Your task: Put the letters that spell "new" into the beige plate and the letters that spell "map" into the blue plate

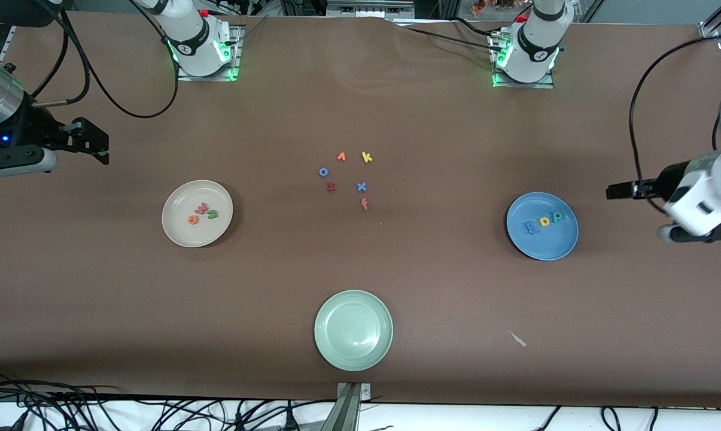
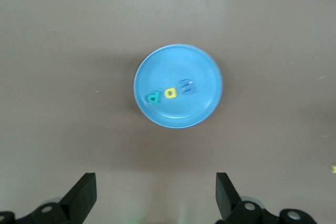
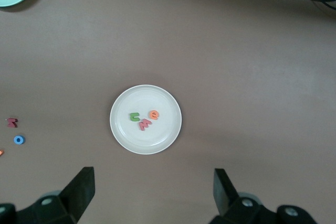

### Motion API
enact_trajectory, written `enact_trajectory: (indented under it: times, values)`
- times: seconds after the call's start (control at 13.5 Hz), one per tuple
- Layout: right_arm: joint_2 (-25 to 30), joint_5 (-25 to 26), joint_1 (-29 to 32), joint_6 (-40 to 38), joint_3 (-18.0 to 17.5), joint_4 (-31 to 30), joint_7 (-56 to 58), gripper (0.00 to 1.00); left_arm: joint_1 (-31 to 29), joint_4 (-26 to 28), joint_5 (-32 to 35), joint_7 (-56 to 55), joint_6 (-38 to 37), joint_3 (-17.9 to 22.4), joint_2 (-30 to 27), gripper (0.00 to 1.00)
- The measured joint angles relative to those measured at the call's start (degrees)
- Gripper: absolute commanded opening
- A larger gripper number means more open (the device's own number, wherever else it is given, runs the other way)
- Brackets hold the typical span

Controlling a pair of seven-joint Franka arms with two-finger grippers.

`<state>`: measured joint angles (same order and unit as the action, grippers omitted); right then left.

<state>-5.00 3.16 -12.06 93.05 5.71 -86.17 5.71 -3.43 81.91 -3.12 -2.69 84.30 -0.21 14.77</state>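
On the beige plate (image 1: 176,232) the green n (image 1: 213,213), pinkish w (image 1: 202,209) and orange e (image 1: 193,219) are lying together in a small triangle, and on the blue plate (image 1: 560,242) the blue m (image 1: 531,225), yellow a (image 1: 544,221) and teal p (image 1: 556,217) are lying side by side, so both words look sorted and, judging by that, no task letter is waiting for a pick. Each plate is sitting on the bench (image 1: 97,311) toward its own arm's end: beige toward the right arm's, blue toward the left arm's. At mid-bench, between the plates and farther from the front camera than both, the spare letters (image 1: 348,177) are sitting in a loose cluster, well apart from either plate; the green plate (image 1: 328,344) is sitting empty, nearest the front camera. The right pincer (image 3: 152,192) is hanging with its fingers apart high above the bench beside the beige plate, holding nothing, and its wrist view is showing that plate centred ahead of the jaws. The left pincer (image 2: 156,195) is hanging likewise beside the blue plate, fingers apart and empty. Should anything need correcting, each arm is the nearer one to its own plate, and the left arm is moving while the right one appears to be waiting.
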Motion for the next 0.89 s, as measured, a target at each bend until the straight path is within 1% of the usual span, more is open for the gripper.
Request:
enact_trajectory:
  times: [0.15,0.3,0.44,0.67,0.89]
  values:
    - [-0.26,-0.01,-0.06,0.0,-0.06,0.0,-0.02,1.0,0.23,0.05,-0.67,0.02,-0.08,1.0,-5.17,1.0]
    - [-0.39,0.0,-0.07,0.0,-0.12,0.01,-0.01,1.0,0.26,0.15,-0.7,0.02,-0.09,1.04,-8.04,1.0]
    - [-0.4,-0.01,-0.12,-0.09,-0.24,0.02,-0.01,1.0,0.31,0.56,-0.57,0.02,-0.02,1.04,-9.05,1.0]
    - [-0.47,-0.01,-0.19,-0.99,-0.3,0.02,-0.01,1.0,0.92,1.9,-0.1,-0.05,1.04,0.4,-9.03,1.0]
    - [-0.51,-0.01,-0.19,-3.64,-0.29,0.02,-0.1,1.0,1.49,2.13,1.43,-0.09,1.62,-0.2,-9.04,1.0]
